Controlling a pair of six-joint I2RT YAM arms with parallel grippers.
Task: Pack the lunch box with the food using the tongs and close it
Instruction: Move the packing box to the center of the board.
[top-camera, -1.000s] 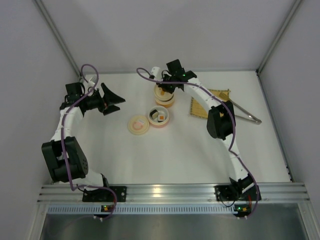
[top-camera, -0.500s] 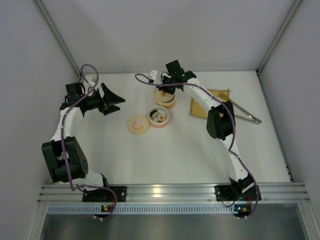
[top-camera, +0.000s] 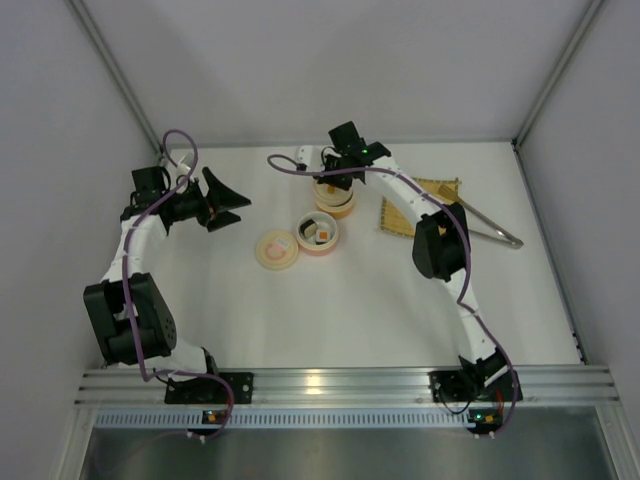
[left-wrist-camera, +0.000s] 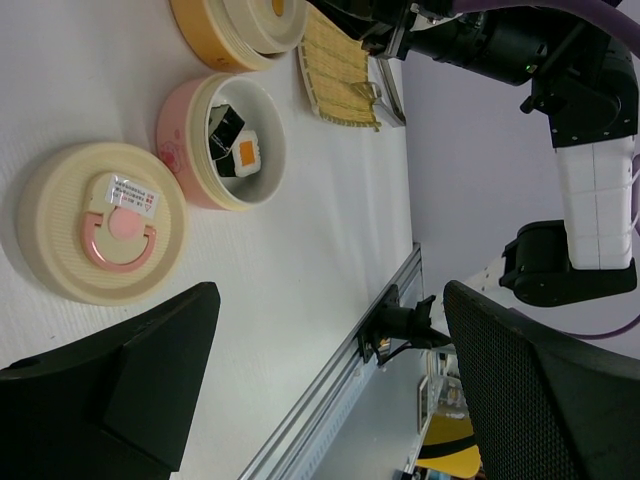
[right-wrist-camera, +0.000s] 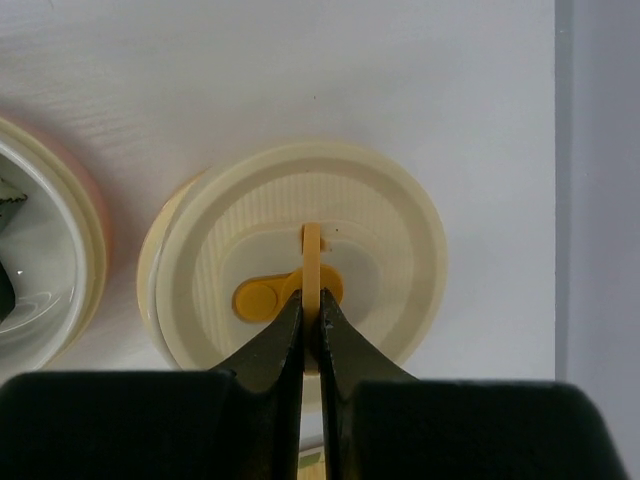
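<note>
The right claw (right-wrist-camera: 311, 300) is shut tight on the ring (right-wrist-camera: 312, 243) that stands up in the middle of a cream lid (right-wrist-camera: 380, 270). That lid sits on the yellow box (top-camera: 333, 209) at the far side of the table (top-camera: 350, 310). The left claw (left-wrist-camera: 330, 390) is wide open and holds nothing. It hangs over the left side of the table, well apart from the boxes. The pink box (left-wrist-camera: 180, 150) stands just in front of the yellow box, and its top is open. Inside it lies a sushi roll (left-wrist-camera: 247, 152) with an orange middle. A dark piece (left-wrist-camera: 225, 125) lies right beside the roll, but I cannot tell what it is. Just left of the pink box a second lid (left-wrist-camera: 60, 230) lies flat on the table, close to the box. It has a pink ring (left-wrist-camera: 118, 240) lying flat on its top. The mat (top-camera: 400, 218) is to the right of the yellow box, and the right arm reaches across part of it. The tongs (top-camera: 505, 238) lie on the table at the mat's right edge, well apart from both claws.
</note>
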